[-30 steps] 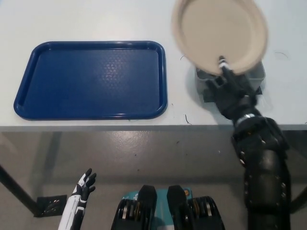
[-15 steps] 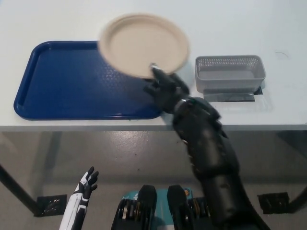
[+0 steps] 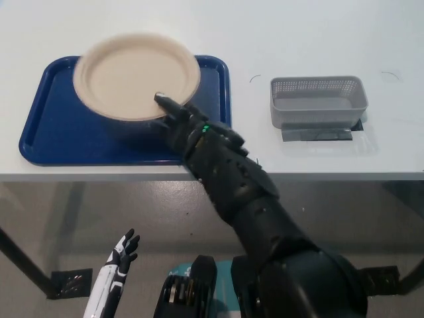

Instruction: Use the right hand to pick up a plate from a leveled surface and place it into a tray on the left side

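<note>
Table (image 3: 311,26): white top, the largest item, filling the upper part of the head view; its front edge runs straight across the middle, with grey floor below it.

My right arm (image 3: 258,212): black, coming up from the bottom right and reaching over the table's front edge toward the left.

Tray (image 3: 40,136): dark blue, rectangular with rounded corners and a raised rim, lying flat on the left part of the table.

Plate (image 3: 132,73): beige, round, empty. It sits over the tray's upper middle, its far rim overlapping the tray's back edge. A shadow shows on the tray beneath its near side; whether it touches the tray I cannot tell.

Basket (image 3: 318,103): grey mesh, rectangular, empty, on the table well to the right of the tray, standing on a low dark base.

My right hand (image 3: 179,119): black, closed on the plate's near right rim, one finger lying on top of the rim.

My left hand (image 3: 122,250): white with dark fingers, hanging low at the lower left below the table edge, fingers spread, holding nothing.
</note>
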